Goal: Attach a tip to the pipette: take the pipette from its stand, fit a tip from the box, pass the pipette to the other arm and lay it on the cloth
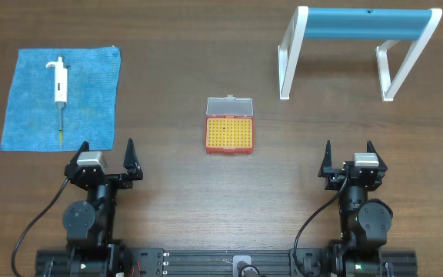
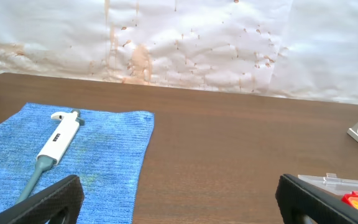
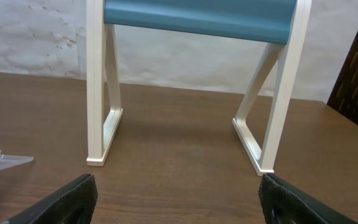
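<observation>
The pipette (image 1: 58, 85) lies flat on the blue cloth (image 1: 91, 100) at the far left of the table (image 1: 283, 192). Its white body and plunger end point away from the arm bases, and its narrow shaft points toward them. The shaft end looks yellowish in the top view, but it is too small to confirm a fitted tip. In the left wrist view the pipette (image 2: 58, 140) rests wholly on the cloth (image 2: 117, 155), and nothing is gripping it.

The left gripper (image 1: 106, 146) sits near its base, just beside the near edge of the cloth. Its fingers are spread wide and hold nothing. The left wrist view confirms this for the same gripper (image 2: 179, 186), with bare table and cloth showing between the two fingers.

The tip box (image 1: 229, 135) stands at the middle of the table, well apart from the cloth. Its clear lid is folded back and the orange tray of yellow tips is exposed (the box's corner also shows in the left wrist view (image 2: 353, 199)).

The right gripper (image 1: 349, 148) sits near its own base, released and empty. Its wrist view shows the gripper (image 3: 178, 186) parted over bare wood.

The pipette stand (image 1: 364, 25), with white legs and a teal crossbar, stands at the far right. The right wrist camera faces the stand (image 3: 197, 15) directly.
</observation>
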